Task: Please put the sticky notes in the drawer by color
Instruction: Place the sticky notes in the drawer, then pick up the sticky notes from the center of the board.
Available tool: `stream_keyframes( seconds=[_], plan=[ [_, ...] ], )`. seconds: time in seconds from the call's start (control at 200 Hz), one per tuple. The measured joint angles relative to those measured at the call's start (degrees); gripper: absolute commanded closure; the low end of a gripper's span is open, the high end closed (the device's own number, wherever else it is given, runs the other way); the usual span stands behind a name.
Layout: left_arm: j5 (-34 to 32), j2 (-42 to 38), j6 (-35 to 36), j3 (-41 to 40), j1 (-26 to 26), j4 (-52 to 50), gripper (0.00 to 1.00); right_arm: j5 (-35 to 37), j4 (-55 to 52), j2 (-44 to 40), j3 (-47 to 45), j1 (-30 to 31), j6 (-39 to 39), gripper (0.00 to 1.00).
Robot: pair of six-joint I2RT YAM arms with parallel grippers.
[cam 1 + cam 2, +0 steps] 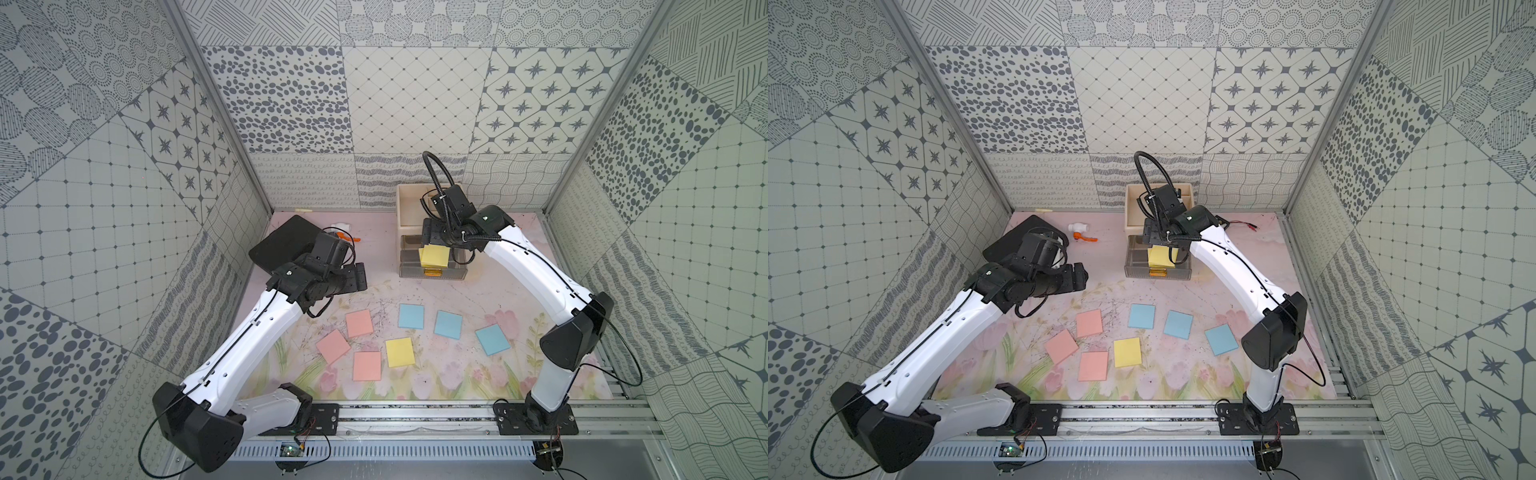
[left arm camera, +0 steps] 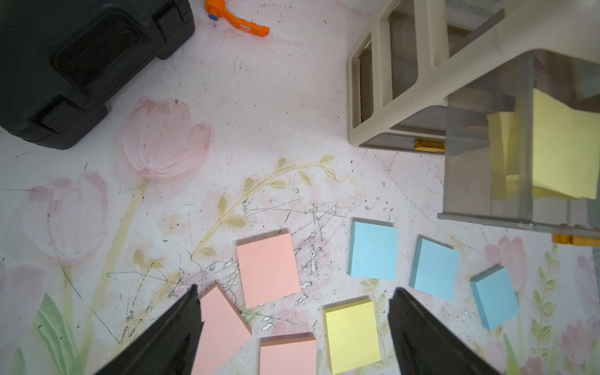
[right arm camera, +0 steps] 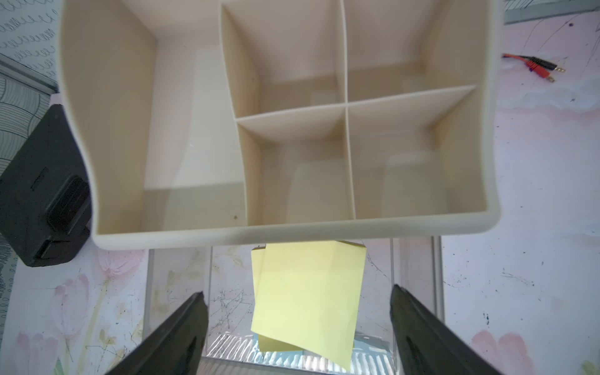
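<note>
Two yellow sticky notes (image 1: 434, 255) lie stacked askew inside the pulled-out grey drawer (image 1: 455, 270) of the beige organizer (image 1: 401, 208); the upper one is tilted. R gripper (image 3: 297, 290) hangs right over that drawer, fingers wide apart, nothing btwn them, clear of the notes. The other 7 sit on the table (image 1: 519, 266) in front of the drawer. 3 blue notes (image 1: 448, 325) are closest to its front. The 3rd yellow note (image 1: 400, 352) is farther out, approx straight ahead of it. 3 pink notes (image 1: 359, 323) are out front too, but off toward the L gripper's side. L gripper (image 2: 296, 289) hovers above the table beside the drawer, fingers spread, empty. Black case (image 1: 282, 241) lies farther from the drawer on that same side.
</note>
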Motion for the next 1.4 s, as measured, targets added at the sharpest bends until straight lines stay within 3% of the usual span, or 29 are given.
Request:
stream_keyframes(
  seconds=[0.16, 0.295, 0.55, 0.72, 0.921, 1.131, 1.396],
  plan=[
    [0.85, 0.92, -0.2, 0.0, 0.0, 0.22, 0.05, 1.46, -3.54, -0.33, 8.26, 0.74, -1.05, 0.08],
    [1.7, 2.36, -0.59, 0.02, 0.35, 0.87, 0.04, 5.22, -6.69, -3.67, 7.45, 4.61, -1.42, 0.08],
    [5.09, 2.23, -1.46, 0.0, 5.42, 1.25, 0.0, 10.95, -10.43, -15.19, -9.75, 16.0, 4.11, 0.08],
    [7.98, 0.13, -1.57, -0.22, 10.45, 1.14, 0.0, 12.52, -13.49, -17.33, -20.41, 21.49, 11.39, 0.07],
    [9.7, -0.76, -1.55, -0.33, 12.72, 0.04, 0.0, 9.25, -13.09, -14.58, -31.76, 29.18, 20.17, 0.06],
    [9.81, -3.74, -1.6, -0.81, 14.73, -1.36, 0.0, 5.03, -10.84, -4.44, -32.11, 36.59, 26.67, 0.0],
    [10.12, -7.67, -1.57, -1.57, 16.63, -3.04, 0.0, -0.5, -5.01, 1.01, -32.26, 37.88, 28.89, 0.01]
  ],
)
